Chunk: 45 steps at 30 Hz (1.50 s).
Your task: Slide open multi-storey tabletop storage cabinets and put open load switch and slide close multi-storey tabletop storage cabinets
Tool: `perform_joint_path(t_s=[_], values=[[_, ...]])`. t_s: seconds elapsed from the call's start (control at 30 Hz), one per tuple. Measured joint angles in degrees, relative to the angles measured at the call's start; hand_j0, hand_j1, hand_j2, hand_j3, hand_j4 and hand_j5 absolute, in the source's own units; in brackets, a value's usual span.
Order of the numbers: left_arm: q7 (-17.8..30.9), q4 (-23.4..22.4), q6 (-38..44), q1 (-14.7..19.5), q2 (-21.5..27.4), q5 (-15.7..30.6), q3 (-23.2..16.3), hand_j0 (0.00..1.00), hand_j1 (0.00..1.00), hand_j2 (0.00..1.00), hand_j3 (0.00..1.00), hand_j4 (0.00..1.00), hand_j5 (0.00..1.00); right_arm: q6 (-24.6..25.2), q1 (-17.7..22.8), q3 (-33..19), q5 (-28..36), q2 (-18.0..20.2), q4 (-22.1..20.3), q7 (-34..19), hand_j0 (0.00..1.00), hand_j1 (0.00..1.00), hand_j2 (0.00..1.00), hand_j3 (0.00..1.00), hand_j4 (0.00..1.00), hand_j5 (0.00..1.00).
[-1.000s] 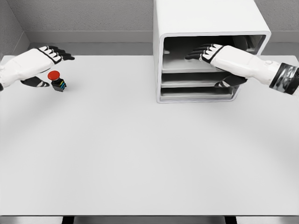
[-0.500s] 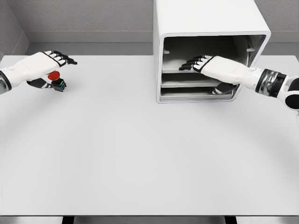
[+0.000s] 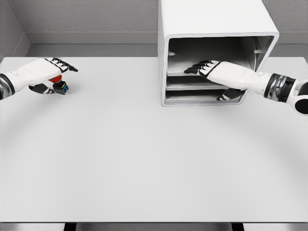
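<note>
The load switch (image 3: 60,86), a small black block with a red button cap, stands on the table at the far left. My left hand (image 3: 48,72) lies over it with the fingers stretched past the cap and the thumb low on its left side, not closed around it. The white multi-storey cabinet (image 3: 211,21) stands at the back right, its front showing three stacked levels. My right hand (image 3: 208,67) reaches in from the right. Its fingers (image 3: 197,66) lie flat on the top tray (image 3: 180,72) and its thumb (image 3: 225,96) hangs by the lower level.
The white table (image 3: 144,154) spreads wide in front of both hands. A grey wall runs behind the table, with a corner at the far left. The cabinet's bottom level (image 3: 192,101) sits just above the tabletop.
My left hand has dropped lower over the switch and now hides most of the red cap. My right hand has come down from the top opening onto the top tray.
</note>
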State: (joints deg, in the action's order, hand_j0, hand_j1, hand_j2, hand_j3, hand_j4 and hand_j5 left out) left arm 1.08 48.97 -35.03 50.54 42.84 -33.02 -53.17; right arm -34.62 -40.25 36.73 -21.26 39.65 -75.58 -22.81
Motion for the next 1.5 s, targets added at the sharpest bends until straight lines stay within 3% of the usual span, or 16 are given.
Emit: perform_joint_path(t_s=[0.1,0.63,0.8,1.17,1.5], values=[[0.5,-0.6,0.0,0.1,-0.1,-0.1,-0.1,0.81,0.81,0.81,0.81,0.81,0.81,-0.1,0.0,0.2,0.5,1.0,-0.2,0.0,1.0,1.0,1.0,1.0,1.0,1.0],[0.9,-4.6,0.0,2.0,-2.4,-1.8,0.0,0.81,0.81,0.81,0.81,0.81,0.81,-0.5,1.5,0.0,-3.2,8.5,-5.4,-0.4,1.0,1.0,1.0,1.0,1.0,1.0],[1.0,-5.7,0.0,2.1,-3.1,-2.2,0.0,0.76,0.76,0.76,0.76,0.76,0.76,-0.5,2.0,-0.2,-3.2,11.3,-8.5,-0.3,1.0,1.0,1.0,1.0,1.0,1.0],[1.8,-6.5,0.0,2.2,-3.2,-3.6,0.0,0.76,0.76,0.76,0.76,0.76,0.76,-0.4,4.2,-0.3,-2.9,17.0,-15.3,-0.1,1.0,1.0,1.0,1.0,1.0,1.0],[2.2,-6.8,0.0,2.4,-3.2,-3.9,0.1,0.61,0.61,0.61,0.61,0.61,0.61,-0.5,5.0,-0.3,1.1,24.5,-21.4,0.0,1.0,1.0,1.0,1.0,1.0,1.0]])
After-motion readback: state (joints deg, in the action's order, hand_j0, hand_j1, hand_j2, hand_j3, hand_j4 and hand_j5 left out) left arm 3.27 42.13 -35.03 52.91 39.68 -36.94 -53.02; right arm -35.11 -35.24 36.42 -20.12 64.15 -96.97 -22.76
